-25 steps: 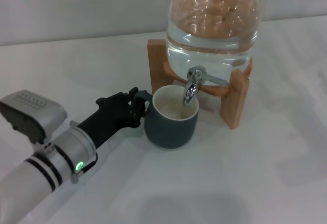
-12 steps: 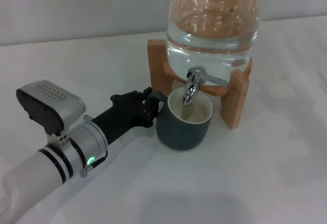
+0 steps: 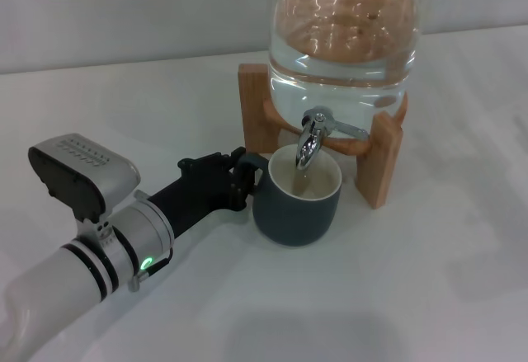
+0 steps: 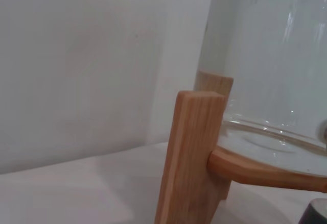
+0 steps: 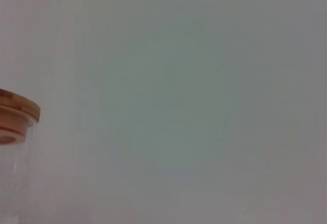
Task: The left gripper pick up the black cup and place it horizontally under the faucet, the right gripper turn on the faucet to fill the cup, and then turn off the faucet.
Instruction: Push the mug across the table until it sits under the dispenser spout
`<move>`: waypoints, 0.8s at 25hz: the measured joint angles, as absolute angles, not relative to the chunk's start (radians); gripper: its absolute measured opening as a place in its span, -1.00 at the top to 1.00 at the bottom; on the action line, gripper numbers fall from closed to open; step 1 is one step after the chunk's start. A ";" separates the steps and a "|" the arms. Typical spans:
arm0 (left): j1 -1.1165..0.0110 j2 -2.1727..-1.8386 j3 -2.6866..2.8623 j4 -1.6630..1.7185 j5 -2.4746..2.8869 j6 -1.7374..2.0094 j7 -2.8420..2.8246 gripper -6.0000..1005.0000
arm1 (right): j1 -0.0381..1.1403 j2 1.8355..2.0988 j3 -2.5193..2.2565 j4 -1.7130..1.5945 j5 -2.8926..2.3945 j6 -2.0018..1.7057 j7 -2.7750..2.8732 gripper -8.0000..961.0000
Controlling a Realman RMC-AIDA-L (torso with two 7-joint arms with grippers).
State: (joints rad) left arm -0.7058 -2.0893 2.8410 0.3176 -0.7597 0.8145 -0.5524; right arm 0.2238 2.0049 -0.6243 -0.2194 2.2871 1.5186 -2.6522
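Since a second ago, the left pincer (image 3: 241, 179) has carried the black cup (image 3: 297, 205) toward the water jar's wooden stand (image 3: 381, 164) and set it upright on the table (image 3: 412, 296); over the last half second almost nothing has shifted. Its black fingers are clamped on the cup's small loop handle, which sits at the pincer's tip, with the cup body just beyond it. The faucet (image 3: 308, 141) hangs over the far half of the cup's cream interior, its spout just above the rim line, so the cup looks roughly centred under it, though perhaps a little short.

The right pincer is not in view; its wrist camera shows only a blank wall and the edge of the orange lid (image 5: 15, 113), so it seems parked well away.

What remains, by my reading, is opening the lever, filling, and closing it. The risks: if the spout sits closer to the near rim than it appears, water could strike the edge and splash onto the table. Pushing the thin lever with the right pincer could nudge the stand or the water jar (image 3: 346, 32) and move the spout off the cup. A late shut-off would overflow this squat mug quickly.
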 joint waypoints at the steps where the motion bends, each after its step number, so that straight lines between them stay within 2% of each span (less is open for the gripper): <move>1: -0.705 -2.089 2.841 0.318 -0.760 0.815 -0.553 0.63 | 0.223 2.005 -0.624 -0.219 2.287 1.519 -2.652 -0.51; 5: -0.705 -2.089 2.841 0.318 -0.751 0.814 -0.558 0.63 | 0.223 2.005 -0.624 -0.218 2.287 1.519 -2.652 -0.51; 15: -0.720 -2.089 2.838 0.318 -0.720 0.774 -0.619 0.38 | 0.224 2.005 -0.624 -0.211 2.287 1.517 -2.655 -0.51; 20: -0.718 -2.087 2.840 0.317 -0.709 0.776 -0.624 0.38 | 0.224 2.005 -0.624 -0.211 2.287 1.517 -2.656 -0.51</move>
State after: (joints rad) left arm -0.7177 -2.0872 2.8396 0.3166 -0.7092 0.7759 -0.6236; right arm 0.2239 2.0048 -0.6243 -0.2112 2.2872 1.5170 -2.6560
